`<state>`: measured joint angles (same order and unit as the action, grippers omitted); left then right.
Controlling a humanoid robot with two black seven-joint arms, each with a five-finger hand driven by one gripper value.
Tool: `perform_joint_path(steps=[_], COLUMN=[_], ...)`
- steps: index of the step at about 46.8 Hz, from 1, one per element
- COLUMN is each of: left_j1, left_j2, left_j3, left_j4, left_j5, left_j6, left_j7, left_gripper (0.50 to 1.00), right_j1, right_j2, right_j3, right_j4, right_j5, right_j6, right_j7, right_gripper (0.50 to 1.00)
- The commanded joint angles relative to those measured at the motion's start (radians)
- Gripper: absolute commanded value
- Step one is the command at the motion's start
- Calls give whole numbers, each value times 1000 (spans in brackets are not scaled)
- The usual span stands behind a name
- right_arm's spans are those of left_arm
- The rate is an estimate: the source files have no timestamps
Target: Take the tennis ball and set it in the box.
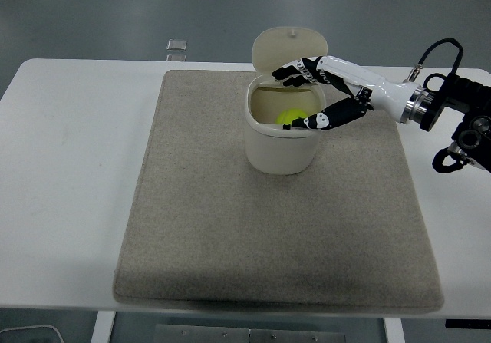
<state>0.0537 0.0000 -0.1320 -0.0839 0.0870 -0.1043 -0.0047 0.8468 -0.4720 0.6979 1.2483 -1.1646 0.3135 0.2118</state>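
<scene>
We see the ball (pixel 290 117) lying inside the box (pixel 281 147), low behind its wall toward 6 o'clock, so the placing looks done. Our right hand (pixel 322 93) hovers over the box's 3 o'clock rim with its fingers (pixel 311 120) spread wide and holding nothing; the ball sits just below and toward 9 o'clock from them. The lid (pixel 289 45) stands open at 12 o'clock. Our left arm is out of view. We find no readable writing on the box, mat (pixel 192 228) or tabletop (pixel 69 166).
</scene>
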Motion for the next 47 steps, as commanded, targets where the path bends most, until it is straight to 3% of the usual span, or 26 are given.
perform_joint_path(steps=[1,8,13,21,29,41,47], left_j1=[0,0,0,0,0,0,0], left_j2=[0,0,0,0,0,0,0], left_j3=[2,0,0,0,0,0,0], left_j4=[0,0,0,0,0,0,0], left_j5=[0,0,0,0,-1,-1,-1], left_j6=[0,0,0,0,0,0,0], left_j7=[0,0,0,0,0,0,0], left_gripper=[992,992,992,992,992,992,992], right_j1=[3,11,11,8,0,-29,-34], right_j2=[-14,-83,-115,-146,-143,-96,-70], right_j3=[14,17,3,0,-1,-1,-1], right_j4=[0,-3,-21,-101,-248,-408,-457], right_j5=[68,276,399,537,677,852,922], right_j6=[67,232,297,297,297,297,297], right_j7=[0,-3,-3,-3,-9,-150,-192], right_gripper=[860,860,860,860,858,858,858])
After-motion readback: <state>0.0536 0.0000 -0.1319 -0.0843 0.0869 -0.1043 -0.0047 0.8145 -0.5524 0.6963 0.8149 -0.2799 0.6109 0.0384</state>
